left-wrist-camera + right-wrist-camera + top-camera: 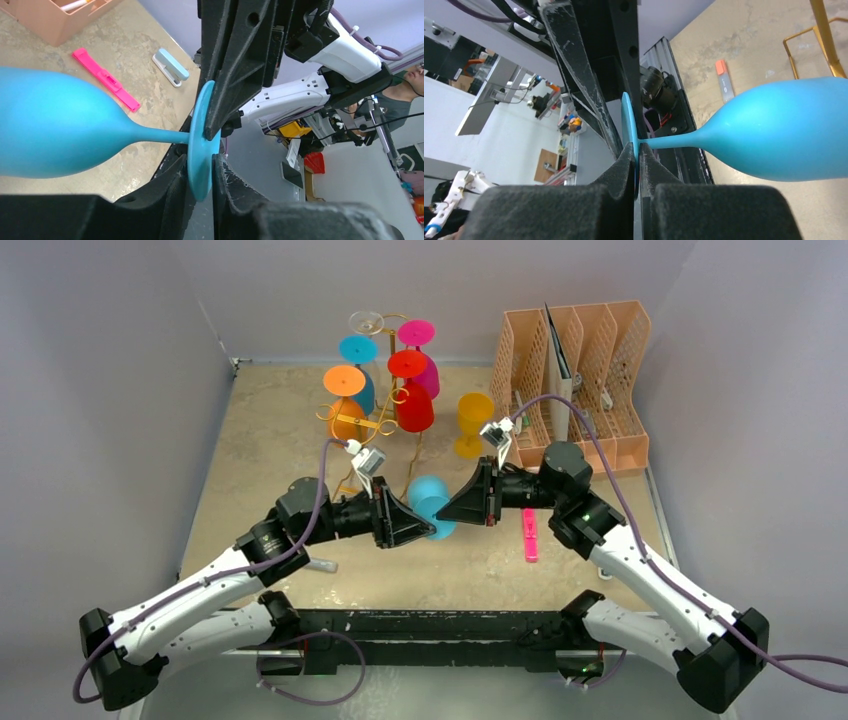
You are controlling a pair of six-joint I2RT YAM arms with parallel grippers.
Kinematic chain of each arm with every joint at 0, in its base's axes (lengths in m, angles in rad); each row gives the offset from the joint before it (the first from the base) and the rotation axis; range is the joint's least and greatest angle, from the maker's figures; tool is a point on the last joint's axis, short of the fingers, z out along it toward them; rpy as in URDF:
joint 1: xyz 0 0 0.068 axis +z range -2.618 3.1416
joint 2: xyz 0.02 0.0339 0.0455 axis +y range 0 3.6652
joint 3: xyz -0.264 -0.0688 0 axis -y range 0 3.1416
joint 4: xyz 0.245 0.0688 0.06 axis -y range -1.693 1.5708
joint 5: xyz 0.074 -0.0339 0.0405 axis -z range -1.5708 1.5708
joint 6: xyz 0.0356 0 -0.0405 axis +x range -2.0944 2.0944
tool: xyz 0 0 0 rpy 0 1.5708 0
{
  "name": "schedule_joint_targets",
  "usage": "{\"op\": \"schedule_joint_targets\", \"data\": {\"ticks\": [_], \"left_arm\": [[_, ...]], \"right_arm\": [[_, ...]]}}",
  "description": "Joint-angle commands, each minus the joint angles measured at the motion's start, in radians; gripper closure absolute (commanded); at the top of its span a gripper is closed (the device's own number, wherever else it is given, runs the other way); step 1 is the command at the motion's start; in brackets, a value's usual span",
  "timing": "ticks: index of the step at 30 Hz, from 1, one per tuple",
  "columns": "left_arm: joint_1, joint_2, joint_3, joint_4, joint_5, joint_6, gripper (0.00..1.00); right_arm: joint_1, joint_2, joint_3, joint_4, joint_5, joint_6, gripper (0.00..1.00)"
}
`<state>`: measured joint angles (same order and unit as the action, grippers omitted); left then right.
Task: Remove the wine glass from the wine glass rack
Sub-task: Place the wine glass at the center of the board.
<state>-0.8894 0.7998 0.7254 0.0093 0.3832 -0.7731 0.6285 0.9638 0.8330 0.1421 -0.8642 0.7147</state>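
Clamps matte turquoise plastic wine glass [784, 135] by its foot in right gripper [636, 157]; left gripper [201, 175] does not grip. Risks thin-rim slip, bowl sagging.

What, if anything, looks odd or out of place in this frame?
The blue wine glass is held upside down, and the right gripper pinches its round foot while the left gripper's fingers are parted around the opposite edge. Two grippers on one glass looks unusual.
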Motion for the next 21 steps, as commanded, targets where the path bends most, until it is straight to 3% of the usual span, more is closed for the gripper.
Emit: {"op": "schedule_joint_targets", "data": {"ticks": [1, 4, 10, 12, 18, 21], "left_arm": [[0.001, 0.041, 0.037, 0.033, 0.030, -0.001, 0.77], [0.001, 0.053, 0.015, 0.107, 0.040, -0.033, 0.76], [0.001, 0.021, 0.006, 0.091, 0.010, -0.019, 1.00], [0.001, 0.011, 0.002, 0.084, 0.003, -0.002, 1.00], [0.001, -0.020, 0.016, 0.009, 0.041, 0.143, 1.00], [0.001, -0.064, 0.001, -0.007, 0.053, 0.224, 1.00]], "right_arm": [[0.005, -0.035, -0.051, 0.216, 0.047, 0.059, 1.00], [0.005, -0.029, -0.050, 0.216, 0.053, 0.060, 1.00], [0.005, -0.037, -0.058, 0.198, 0.046, 0.057, 1.00], [0.005, -0.036, -0.051, 0.180, 0.041, 0.067, 1.00], [0.005, -0.035, 0.031, 0.035, 0.070, 0.048, 0.49], [0.004, -0.065, 0.098, -0.118, 0.177, -0.022, 0.27]]}}
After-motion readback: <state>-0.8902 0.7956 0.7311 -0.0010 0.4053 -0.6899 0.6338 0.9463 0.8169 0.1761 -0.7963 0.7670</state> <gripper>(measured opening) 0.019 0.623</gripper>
